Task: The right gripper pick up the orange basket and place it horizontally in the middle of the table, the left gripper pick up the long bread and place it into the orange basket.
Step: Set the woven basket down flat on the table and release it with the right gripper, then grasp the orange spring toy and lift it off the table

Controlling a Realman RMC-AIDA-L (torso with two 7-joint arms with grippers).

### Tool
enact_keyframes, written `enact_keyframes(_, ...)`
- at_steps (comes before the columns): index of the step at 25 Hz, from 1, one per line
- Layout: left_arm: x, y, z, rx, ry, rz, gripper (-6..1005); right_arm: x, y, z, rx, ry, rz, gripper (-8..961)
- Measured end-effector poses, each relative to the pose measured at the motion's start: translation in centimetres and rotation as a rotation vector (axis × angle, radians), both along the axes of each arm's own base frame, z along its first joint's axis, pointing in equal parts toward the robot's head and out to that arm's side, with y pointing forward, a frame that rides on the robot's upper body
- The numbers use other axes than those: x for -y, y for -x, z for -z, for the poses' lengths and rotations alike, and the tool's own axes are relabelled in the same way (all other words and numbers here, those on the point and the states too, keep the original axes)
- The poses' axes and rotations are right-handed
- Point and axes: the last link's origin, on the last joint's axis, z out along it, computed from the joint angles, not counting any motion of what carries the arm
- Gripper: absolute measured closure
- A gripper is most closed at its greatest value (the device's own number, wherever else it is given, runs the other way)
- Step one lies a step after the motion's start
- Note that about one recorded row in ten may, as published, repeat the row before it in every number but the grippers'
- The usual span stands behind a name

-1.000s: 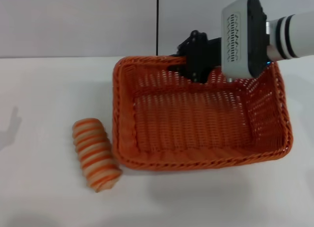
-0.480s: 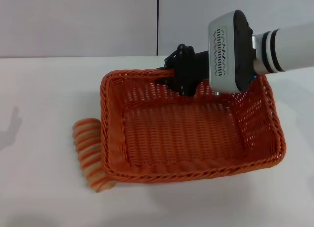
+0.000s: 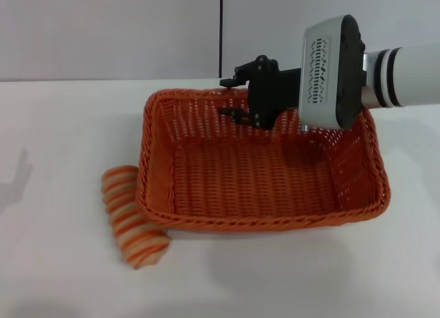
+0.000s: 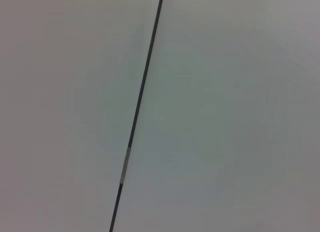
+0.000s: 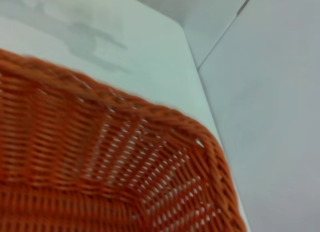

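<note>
- While the long bread [image 3: 134, 218] lies untouched on the near left of the table [image 3: 62, 139], its right side is overlapped by the orange basket [image 3: 258, 170].
- Mid-table, the basket is seen lying horizontally; loading remains undone.
- At its far rim, the right gripper [image 3: 232, 97] is seen with jaws apart, apparently released.
- No left gripper is shown.

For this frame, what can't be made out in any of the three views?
- Long bread: head view, its right side is hidden behind the orange basket corner, so contact is unclear.
- Right gripper: head view, its fingers look spread at the far rim; the rim-side finger is partly hidden.
- Left gripper: in no view; the left wrist view shows only wall.
</note>
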Motion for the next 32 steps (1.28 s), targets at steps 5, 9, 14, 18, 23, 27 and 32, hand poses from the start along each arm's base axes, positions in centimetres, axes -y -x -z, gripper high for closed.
enact_keyframes(5, -0.2, -0.1, 0.1, 0.0, 0.002, 0.004, 203, 0.5, 0.1, 0.4, -0.03, 0.016, 0.012, 500)
enact_keyframes(9, -0.2, -0.1, 0.1, -0.001, 0.003, 0.005, 203, 0.7, 0.1, 0.4, -0.038, 0.02, 0.013, 346)
enact_keyframes(14, -0.1, -0.1, 0.1, -0.001, 0.002, 0.0, 203, 1.2, 0.8, -0.3, -0.088, 0.001, 0.005, 253)
enact_keyframes(18, -0.1, 0.0, 0.1, -0.001, 0.001, -0.002, 203, 2.3, 2.1, -1.9, -0.17, -0.009, 0.014, 253)
enact_keyframes(23, 0.1, 0.2, -0.5, -0.009, -0.008, 0.005, 204, 4.5, 3.6, -6.2, -0.378, -0.078, 0.046, 253)
enact_keyframes(27, 0.2, 0.5, -1.4, 0.006, -0.004, 0.025, 204, 6.4, 2.3, -10.3, -0.556, -0.172, 0.129, 253)
enact_keyframes(32, 0.7, 0.9, -3.1, 0.074, 0.053, 0.084, 204, 8.1, -2.8, -14.8, -0.798, -0.311, 0.333, 253)
